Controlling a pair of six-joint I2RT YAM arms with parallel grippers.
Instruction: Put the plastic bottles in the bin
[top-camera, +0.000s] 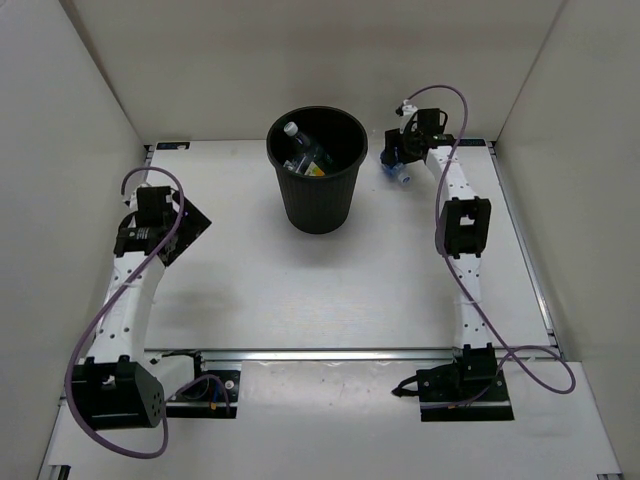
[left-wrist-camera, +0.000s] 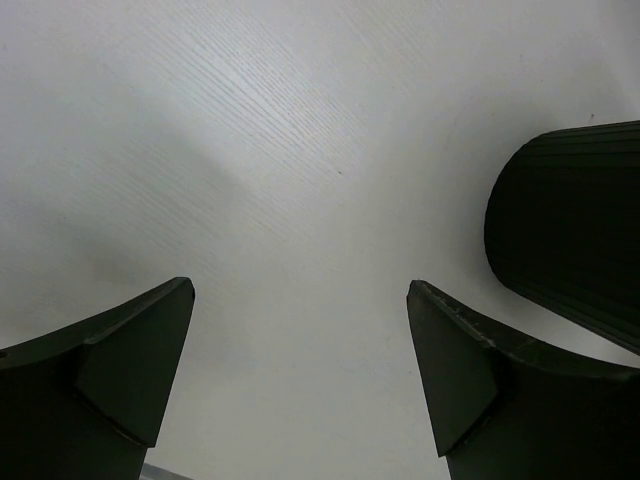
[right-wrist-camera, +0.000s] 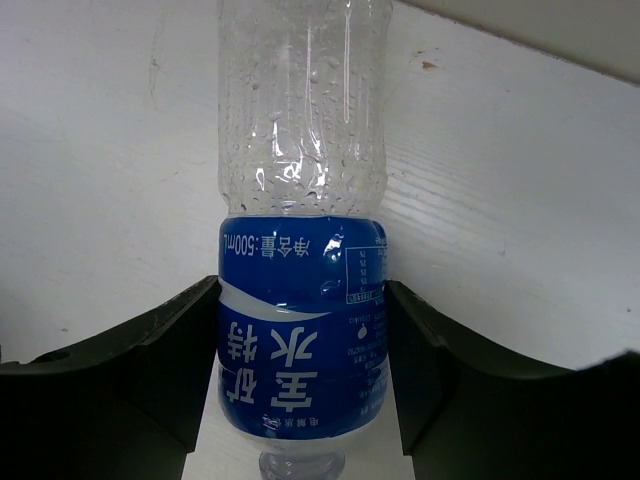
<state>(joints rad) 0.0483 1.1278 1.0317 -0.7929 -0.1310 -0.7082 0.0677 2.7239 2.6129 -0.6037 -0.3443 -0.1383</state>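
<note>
White walls box in a pale desk (top-camera: 300, 300), and nothing else lies loose on it. Nearest me, the left pincer (left-wrist-camera: 300, 290) hangs over bare wood with its jaws spread wide and nothing between them. The bin (left-wrist-camera: 570, 230) stands off to its right, well apart, so this arm looks parked out of the way.

Further back, the bin holds several bottles (top-camera: 305, 155) below its rim, so most of the job looks done.

Farthest off, the right pincer (right-wrist-camera: 300, 290) is closed on the blue-labelled bottle (right-wrist-camera: 300, 340), its jaws pressing both sides of the label and the cap end pointing back toward the wrist. A mid-body grip like that should keep the bottle from swinging. The bin sits just to this pincer's left, and only its tall rim stands between the bottle and the drop. I cannot tell whether the bottle is clear of the desk.
</note>
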